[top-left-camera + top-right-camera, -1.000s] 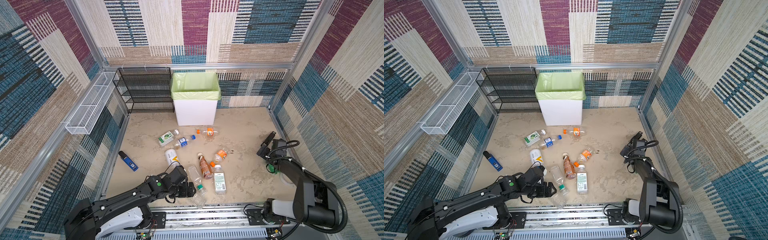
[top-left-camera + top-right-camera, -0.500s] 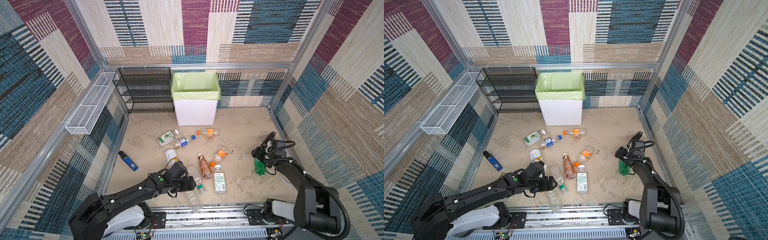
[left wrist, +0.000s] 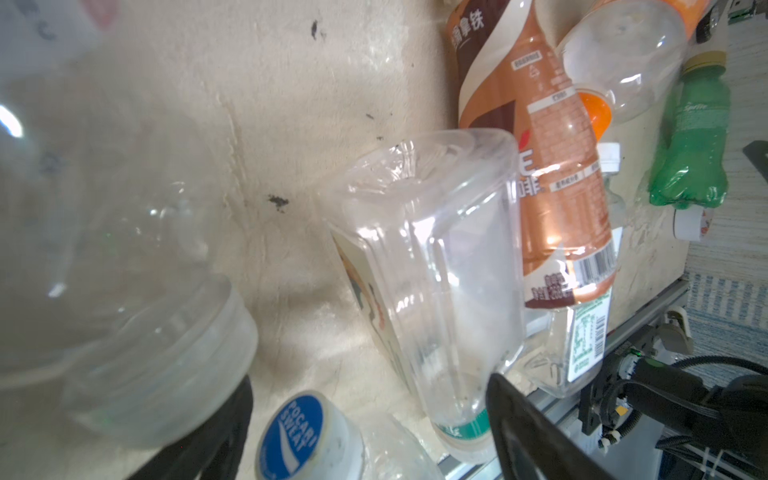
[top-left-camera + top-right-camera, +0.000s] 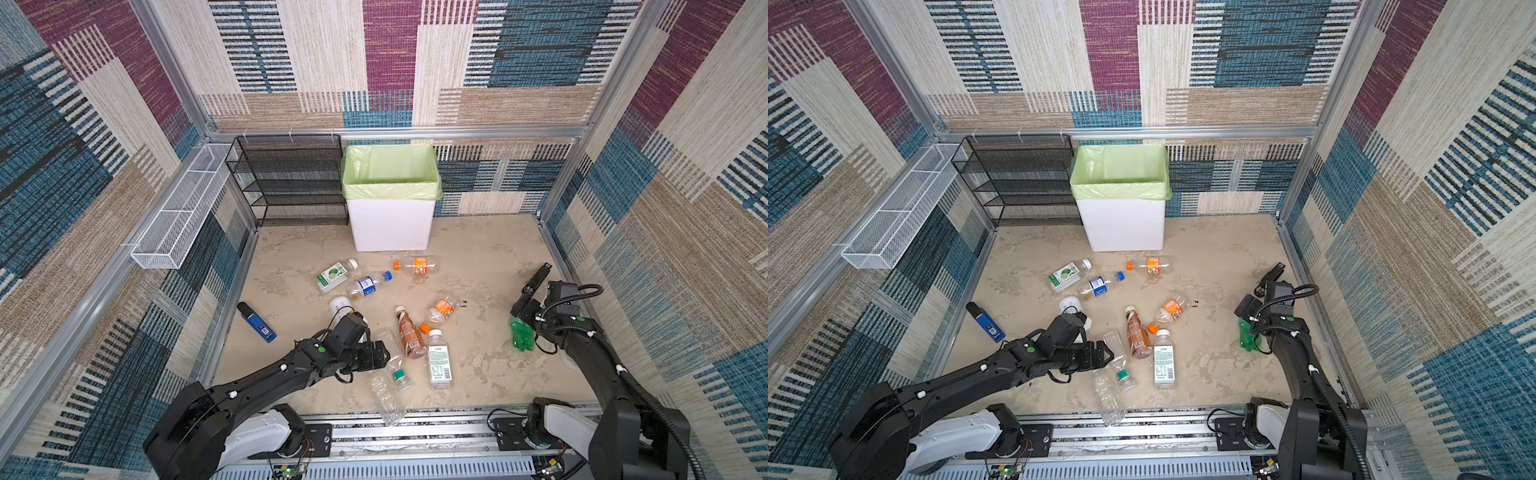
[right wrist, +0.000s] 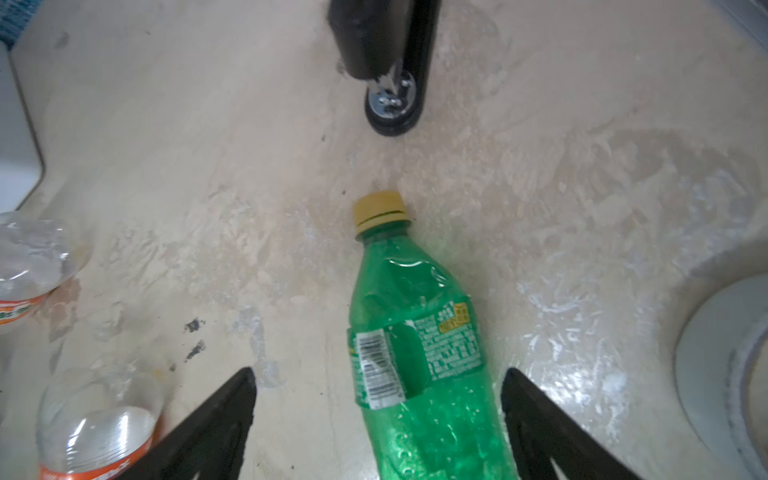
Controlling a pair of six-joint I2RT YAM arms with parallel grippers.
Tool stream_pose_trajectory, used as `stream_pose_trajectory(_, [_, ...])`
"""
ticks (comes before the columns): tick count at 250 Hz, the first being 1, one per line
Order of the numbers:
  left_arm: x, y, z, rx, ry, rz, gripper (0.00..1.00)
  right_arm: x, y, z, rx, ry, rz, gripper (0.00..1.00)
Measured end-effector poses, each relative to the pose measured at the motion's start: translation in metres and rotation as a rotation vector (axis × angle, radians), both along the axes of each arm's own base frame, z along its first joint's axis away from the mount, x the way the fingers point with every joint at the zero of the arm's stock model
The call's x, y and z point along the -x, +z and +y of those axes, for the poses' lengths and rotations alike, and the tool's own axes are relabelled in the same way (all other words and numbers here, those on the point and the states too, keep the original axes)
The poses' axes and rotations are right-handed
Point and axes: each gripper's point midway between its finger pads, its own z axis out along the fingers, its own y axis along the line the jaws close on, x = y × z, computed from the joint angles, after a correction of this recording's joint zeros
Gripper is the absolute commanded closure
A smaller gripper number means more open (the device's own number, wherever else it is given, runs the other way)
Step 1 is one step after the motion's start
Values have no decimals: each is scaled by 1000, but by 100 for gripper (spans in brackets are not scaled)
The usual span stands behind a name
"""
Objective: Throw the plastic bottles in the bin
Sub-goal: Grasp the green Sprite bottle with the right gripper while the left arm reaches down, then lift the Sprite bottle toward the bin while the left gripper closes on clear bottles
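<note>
No bottle is seen in the bin (image 4: 390, 224), though its bottom is hidden. About ten bottles (image 4: 409, 336) lie scattered on the floor (image 4: 478, 270). The left gripper (image 4: 382, 354) is held wide at a clear bottle (image 3: 449, 270), nothing lifted. The right gripper (image 5: 379, 376) is spread wide astride the green bottle (image 5: 415, 353), untouched. The task is judged barely begun.

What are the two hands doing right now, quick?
Left hand: open, right by the clear bottle, holding nothing.
Right hand: open, one finger on either side of the green bottle, not gripping it.
</note>
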Motion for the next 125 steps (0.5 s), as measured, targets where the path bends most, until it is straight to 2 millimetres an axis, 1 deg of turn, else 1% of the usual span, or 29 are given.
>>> stream_pose_trajectory(40, [-3, 3, 0, 8, -12, -13, 12, 7, -28, -2, -10, -27, 64, 14])
stream_pose_trajectory(70, [-7, 10, -1, 20, -10, -25, 12, 12, -39, 0, -16, -29, 83, 21])
stream_pose_trajectory(100, [-11, 28, -3, 35, -23, -63, 10, 10, -44, 2, -16, -18, 81, 31])
stream_pose_trajectory(125, [-11, 50, 2, 22, -46, -103, 8, 3, -45, 9, -12, 10, 66, 38])
